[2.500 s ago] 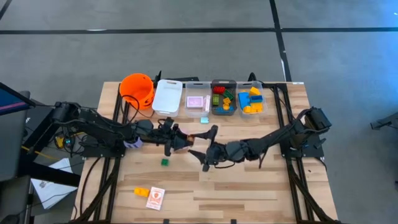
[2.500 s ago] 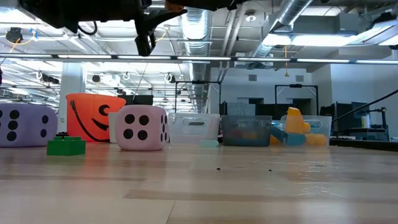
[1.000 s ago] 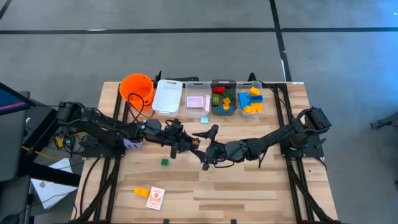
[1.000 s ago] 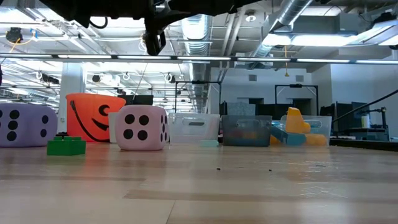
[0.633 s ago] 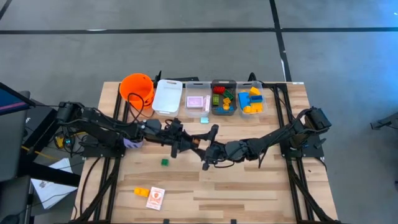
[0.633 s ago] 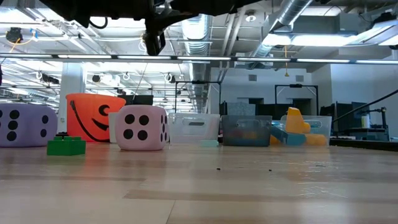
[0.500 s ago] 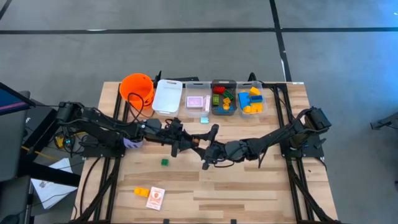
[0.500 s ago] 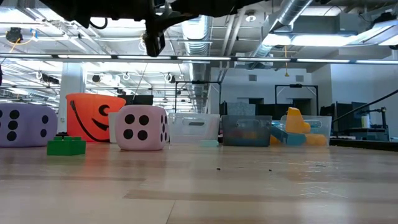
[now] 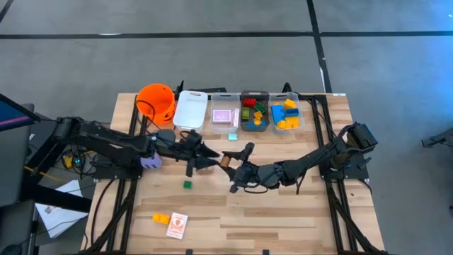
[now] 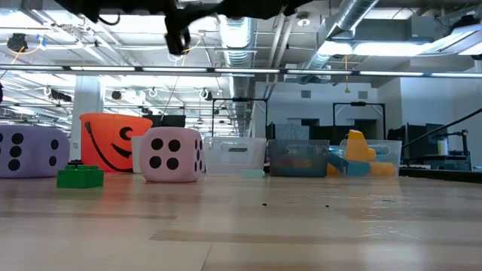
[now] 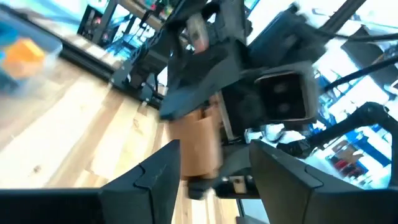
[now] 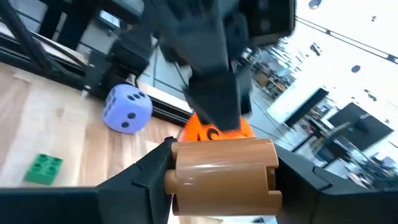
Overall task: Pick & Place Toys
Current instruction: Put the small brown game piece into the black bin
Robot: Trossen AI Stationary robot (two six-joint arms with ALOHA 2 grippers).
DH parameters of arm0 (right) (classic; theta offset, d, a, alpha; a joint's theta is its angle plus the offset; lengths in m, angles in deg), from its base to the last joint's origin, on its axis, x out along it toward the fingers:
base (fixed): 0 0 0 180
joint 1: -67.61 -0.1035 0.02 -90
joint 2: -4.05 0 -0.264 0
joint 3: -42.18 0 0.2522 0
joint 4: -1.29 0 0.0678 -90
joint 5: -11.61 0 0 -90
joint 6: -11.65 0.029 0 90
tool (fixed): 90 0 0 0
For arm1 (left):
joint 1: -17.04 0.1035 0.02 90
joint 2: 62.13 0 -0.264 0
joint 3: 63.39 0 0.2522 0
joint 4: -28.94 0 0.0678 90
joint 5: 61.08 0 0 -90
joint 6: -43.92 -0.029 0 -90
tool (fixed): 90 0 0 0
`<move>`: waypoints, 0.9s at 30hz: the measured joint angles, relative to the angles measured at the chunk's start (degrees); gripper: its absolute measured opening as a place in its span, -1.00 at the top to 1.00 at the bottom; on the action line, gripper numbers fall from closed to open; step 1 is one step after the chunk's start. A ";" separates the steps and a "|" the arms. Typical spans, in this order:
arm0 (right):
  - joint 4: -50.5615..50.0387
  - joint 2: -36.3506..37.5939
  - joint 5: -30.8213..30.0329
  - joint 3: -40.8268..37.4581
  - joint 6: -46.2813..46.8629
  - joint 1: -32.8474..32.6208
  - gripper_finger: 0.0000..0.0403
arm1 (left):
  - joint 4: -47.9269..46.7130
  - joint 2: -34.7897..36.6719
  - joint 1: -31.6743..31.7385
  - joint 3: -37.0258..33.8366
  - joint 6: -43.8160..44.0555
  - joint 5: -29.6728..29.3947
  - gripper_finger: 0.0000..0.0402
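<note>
A brown block (image 12: pixel 224 173) hangs in the air over the table's middle, with my right gripper (image 12: pixel 222 190) shut on it; from above it shows as a small brown patch (image 9: pixel 225 160). My left gripper (image 11: pixel 214 177) stands open just to the block's left (image 11: pixel 200 146), its fingers apart and off it. A purple die (image 9: pixel 150 161), a green brick (image 9: pixel 187 185), an orange brick (image 9: pixel 161 219) and a card (image 9: pixel 177 225) lie on the wood. A pink die (image 10: pixel 173 154) stands under my left gripper. My right gripper pinches the brown block by its two ends (image 12: pixel 180 169) between the two fingers, so the block spans the gap crosswise. The fingers (image 12: pixel 144 180) come level from the table's right, pointing left. The block is lifted clear of the table.
Along the far edge stand an orange bucket (image 9: pixel 156 101), a white bin (image 9: pixel 190 110), a clear bin with pink cards (image 9: pixel 224 115) and two bins of bricks (image 9: pixel 255 112) (image 9: pixel 285 113). Bare wood lies in front of the arms, toward the near right.
My left gripper has let go of the brown block and drawn back toward the table's left edge, rising a little. The block stays where it was, in my right gripper, which has kept its place.
</note>
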 joint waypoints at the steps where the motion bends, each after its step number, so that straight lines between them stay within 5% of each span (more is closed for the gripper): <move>1: -0.10 0.00 -0.89 -0.04 0.00 -0.19 0.02 | -2.88 2.01 0.28 0.17 -1.02 0.13 0.10; 8: -0.73 0.36 -19.57 -0.04 0.72 -1.50 -0.08 | -21.43 15.74 0.30 0.06 -7.51 -4.95 0.16; 11: -6.44 1.94 -21.68 -0.23 5.51 -0.02 -0.06 | -27.10 19.91 -0.64 0.06 -10.50 -8.50 0.18; 19: -29.93 9.06 -4.91 -2.40 28.39 17.44 0.02 | -34.49 23.75 -2.71 0.02 -14.56 -14.42 0.21; 27: -32.37 7.95 20.54 -2.38 40.44 39.82 -0.15 | -35.76 21.30 -2.75 0.01 -16.15 -16.41 0.22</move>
